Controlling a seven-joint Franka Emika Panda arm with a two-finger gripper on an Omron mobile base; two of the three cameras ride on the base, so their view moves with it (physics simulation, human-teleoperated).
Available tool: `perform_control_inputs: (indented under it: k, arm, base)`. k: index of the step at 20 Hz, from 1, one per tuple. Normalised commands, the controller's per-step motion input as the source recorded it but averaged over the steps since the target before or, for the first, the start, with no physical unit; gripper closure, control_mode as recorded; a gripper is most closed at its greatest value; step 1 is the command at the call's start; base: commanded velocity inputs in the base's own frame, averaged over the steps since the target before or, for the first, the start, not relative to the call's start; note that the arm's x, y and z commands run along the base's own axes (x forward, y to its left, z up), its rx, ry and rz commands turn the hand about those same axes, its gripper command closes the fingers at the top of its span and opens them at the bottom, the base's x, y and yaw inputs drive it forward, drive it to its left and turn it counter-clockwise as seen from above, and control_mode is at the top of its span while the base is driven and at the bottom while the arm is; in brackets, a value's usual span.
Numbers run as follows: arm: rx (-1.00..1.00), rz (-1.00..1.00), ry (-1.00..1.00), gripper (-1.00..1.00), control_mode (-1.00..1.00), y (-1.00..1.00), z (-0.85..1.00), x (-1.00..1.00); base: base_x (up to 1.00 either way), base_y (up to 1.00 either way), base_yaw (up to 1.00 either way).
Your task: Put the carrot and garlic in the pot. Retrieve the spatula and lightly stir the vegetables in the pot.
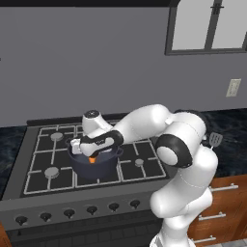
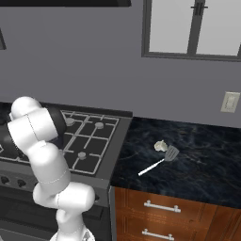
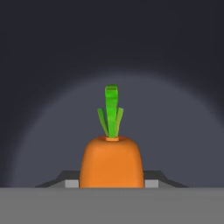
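Orange carrot (image 3: pixel 111 162), green top pointing away from the hand camera, clamped between the jaws, which are closed onto its sides; only the finger tips (image 3: pixel 71 183) show at either flank. Gripper (image 1: pixel 92 157) sits over the pot (image 1: pixel 94 164) on the stove (image 1: pixel 34 173), carrot (image 1: pixel 92 158) down inside it; the pot's inside is dim and hard to read. Garlic (image 2: pixel 160 146) and spatula (image 2: pixel 160 163) lie just beside each other on the dark worktop (image 2: pixel 197 164), well apart from the pot
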Motion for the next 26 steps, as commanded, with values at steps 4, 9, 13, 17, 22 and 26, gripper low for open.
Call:
perform_control_inputs:
  k: [4,9,13,17,22,26]
  arm:
    - [0.00,0.00,0.00,-1.00,-1.00,0.00,0.00,0.00]
    - [0.00,0.00,0.00,-1.00,-1.00,0.00,0.00,0.00]
    - [0.00,0.02,0.00,-1.00,-1.00,0.03,0.24,0.00]
    - [0.00,0.09,0.00,-1.00,-1.00,0.00,0.48,0.00]
    - [0.00,0.09,0.00,-1.00,-1.00,0.00,0.75,-0.14]
    - [0.00,0.01,0.00,-1.00,-1.00,0.00,0.75,-0.22]
  base:
    - [0.00,0.00,0.00]
    - [0.00,0.00,0.00]
    - [0.00,0.00,0.00]
    - [0.00,0.00,0.00]
    - [0.00,0.00,0.00]
    - [0.00,0.00,0.00]
